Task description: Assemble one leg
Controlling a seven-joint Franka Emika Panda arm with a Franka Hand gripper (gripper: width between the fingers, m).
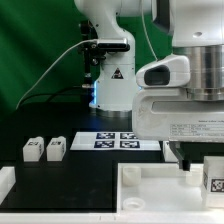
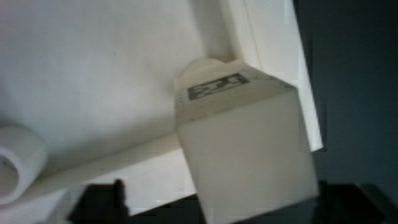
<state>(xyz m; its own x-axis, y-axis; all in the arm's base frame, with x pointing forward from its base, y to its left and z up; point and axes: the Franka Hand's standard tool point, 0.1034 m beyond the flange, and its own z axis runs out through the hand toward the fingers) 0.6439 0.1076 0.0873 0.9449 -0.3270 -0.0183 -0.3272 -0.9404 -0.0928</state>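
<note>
My gripper [image 1: 204, 168] is closing on one leg [image 1: 213, 177], a small white block with a black-and-white tag. The leg is over the right end of the large white tray-like piece [image 1: 150, 192]. In the wrist view the leg [image 2: 240, 145] runs out from between my gripper [image 2: 222, 205], its tagged end [image 2: 221, 85] near the tray's raised rim [image 2: 249, 40]. A dark finger [image 2: 103, 197] shows beside it. A round socket [image 2: 15, 165] shows at the picture's edge. Two more legs [image 1: 32, 149] [image 1: 54, 149] stand side by side at the exterior view's left.
The marker board [image 1: 115, 141] lies behind the tray, in front of the arm's base [image 1: 110, 85]. A white part [image 1: 5, 186] sits at the exterior view's lower left edge. A green curtain hangs at the back left.
</note>
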